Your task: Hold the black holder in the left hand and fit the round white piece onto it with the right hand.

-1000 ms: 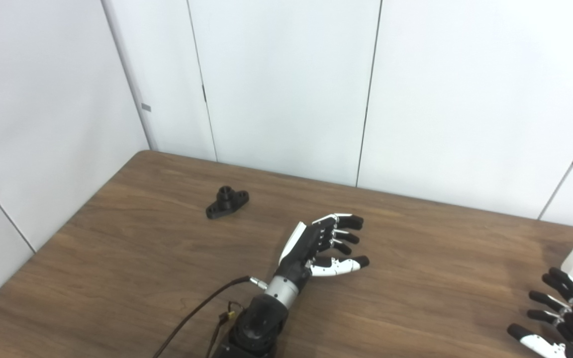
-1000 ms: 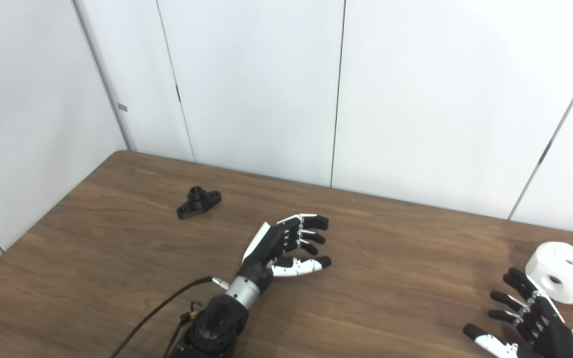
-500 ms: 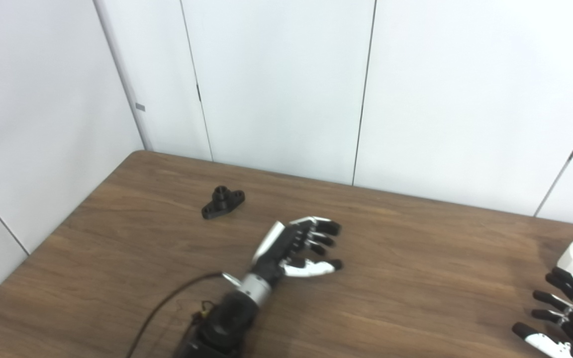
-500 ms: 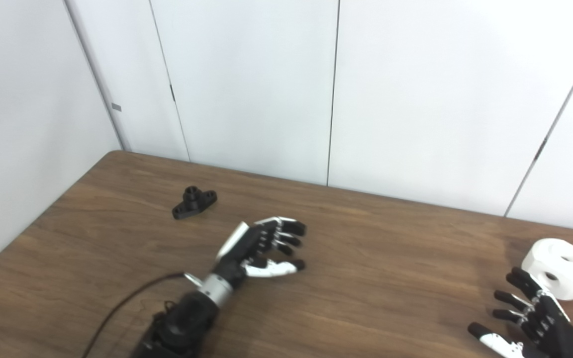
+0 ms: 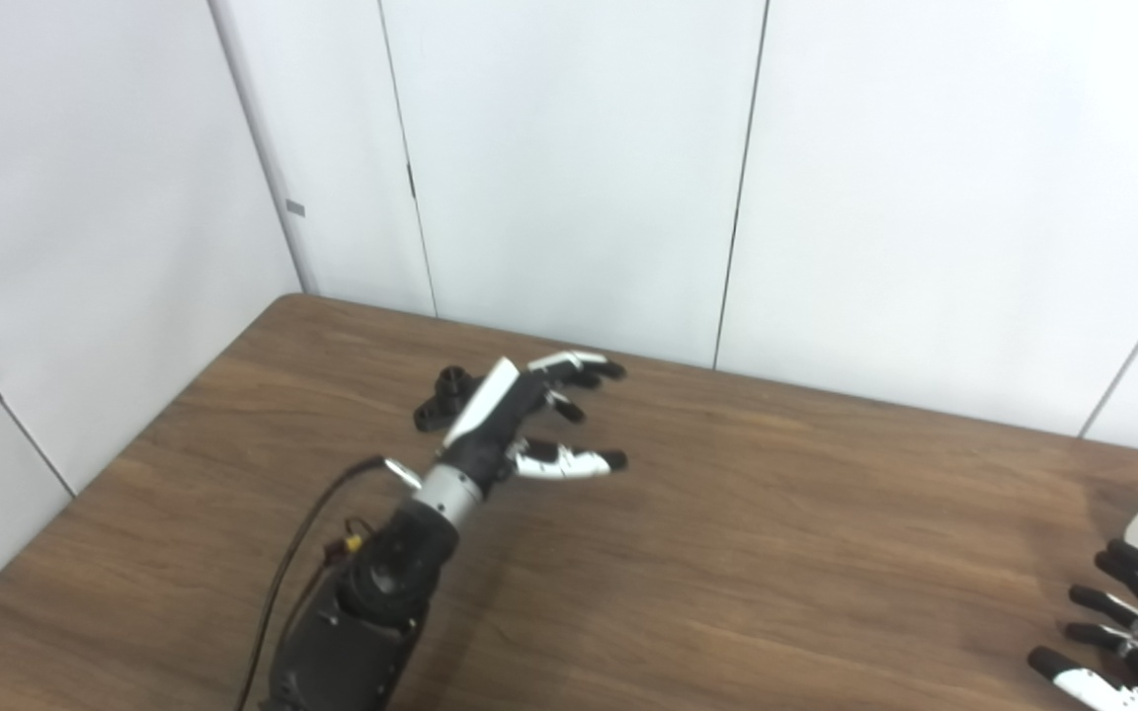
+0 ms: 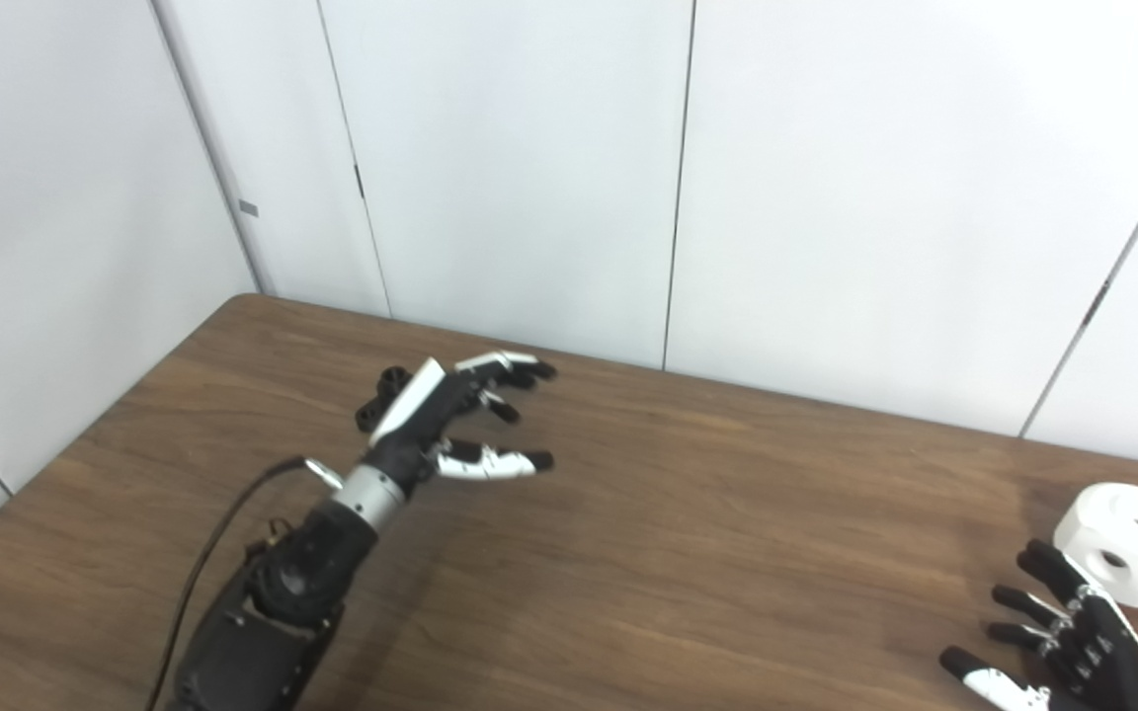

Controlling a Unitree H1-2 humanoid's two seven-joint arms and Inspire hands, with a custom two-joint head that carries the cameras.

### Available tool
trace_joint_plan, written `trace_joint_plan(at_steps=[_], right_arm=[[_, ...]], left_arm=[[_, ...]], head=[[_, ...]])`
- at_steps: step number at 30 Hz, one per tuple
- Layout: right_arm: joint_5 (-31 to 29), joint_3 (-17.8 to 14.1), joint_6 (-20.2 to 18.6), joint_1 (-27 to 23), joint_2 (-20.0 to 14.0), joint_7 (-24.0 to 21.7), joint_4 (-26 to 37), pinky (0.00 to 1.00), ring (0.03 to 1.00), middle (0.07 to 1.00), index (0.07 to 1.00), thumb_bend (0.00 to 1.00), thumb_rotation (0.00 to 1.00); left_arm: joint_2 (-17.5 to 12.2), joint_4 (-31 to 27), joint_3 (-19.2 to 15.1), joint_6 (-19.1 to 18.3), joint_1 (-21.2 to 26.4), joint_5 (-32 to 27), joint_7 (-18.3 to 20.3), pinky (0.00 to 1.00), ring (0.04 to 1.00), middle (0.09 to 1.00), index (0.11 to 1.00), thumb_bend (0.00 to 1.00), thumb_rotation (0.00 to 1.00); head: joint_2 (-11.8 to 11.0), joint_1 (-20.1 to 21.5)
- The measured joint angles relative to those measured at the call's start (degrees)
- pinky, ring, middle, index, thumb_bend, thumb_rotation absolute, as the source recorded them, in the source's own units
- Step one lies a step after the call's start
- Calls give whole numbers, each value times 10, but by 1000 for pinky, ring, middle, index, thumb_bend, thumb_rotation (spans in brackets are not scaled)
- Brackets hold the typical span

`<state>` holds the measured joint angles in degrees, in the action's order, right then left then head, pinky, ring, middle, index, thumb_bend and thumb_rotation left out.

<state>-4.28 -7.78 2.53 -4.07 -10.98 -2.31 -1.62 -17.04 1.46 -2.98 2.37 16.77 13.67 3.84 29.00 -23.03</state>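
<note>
I count one small black plastic holder (image 5: 436, 399), one round white plastic piece (image 6: 1125, 542) and two hands on my brown wooden table (image 5: 786, 533). The holder lies far left, half hidden behind my left hand (image 5: 520, 420), so I can't fully read its long axis; its short socket stands upward. That hand is empty, fingers spread, pointing right. At the near right the white piece sits on the table, cut off in the left eye view, one hole facing up. My right hand (image 6: 1073, 642) is just beside it, spread and empty, partly cropped.
</note>
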Motion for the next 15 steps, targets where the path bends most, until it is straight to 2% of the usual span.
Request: trace_joint_plan(at_steps=[3,7,15], right_arm=[[-2,-1,0,0,0,0,0,569,713,839,817,773,64],[-2,-1,0,0,-1,0,0,575,714,835,817,781,66],[-7,-1,-2,0,-2,-2,0,578,723,843,817,785,70]], left_arm=[[0,-8,-17,-17,6,9,-18,635,794,853,826,755,12],[-3,-9,-32,-23,11,39,-50,737,887,893,814,758,106],[-34,3,-60,-50,36,87,-93,949,997,976,818,765,147]], head=[[0,-3],[2,-5],[3,-7]])
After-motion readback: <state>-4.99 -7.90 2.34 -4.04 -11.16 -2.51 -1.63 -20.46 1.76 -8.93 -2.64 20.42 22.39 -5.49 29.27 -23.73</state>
